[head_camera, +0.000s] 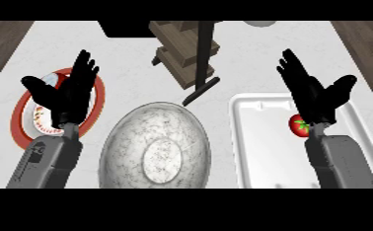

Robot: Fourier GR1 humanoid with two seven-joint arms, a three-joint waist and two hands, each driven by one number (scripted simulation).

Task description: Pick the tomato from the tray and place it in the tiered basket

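Observation:
A red tomato (298, 125) with a green stem lies in the white tray (258, 141) at the right, partly hidden behind my right wrist. My right hand (313, 96) is open above the tray, fingers straight and pointing away, just beyond the tomato and not touching it. The tiered basket (183, 52), wooden shelves on a dark post, stands at the back centre. My left hand (65, 94) is open over the red-rimmed plate at the left.
A large marbled grey bowl (154, 143) sits at the front centre between my forearms. A red-rimmed plate (100, 94) lies under my left hand. A dark box (128, 27) stands at the back, and the wooden floor shows past both counter edges.

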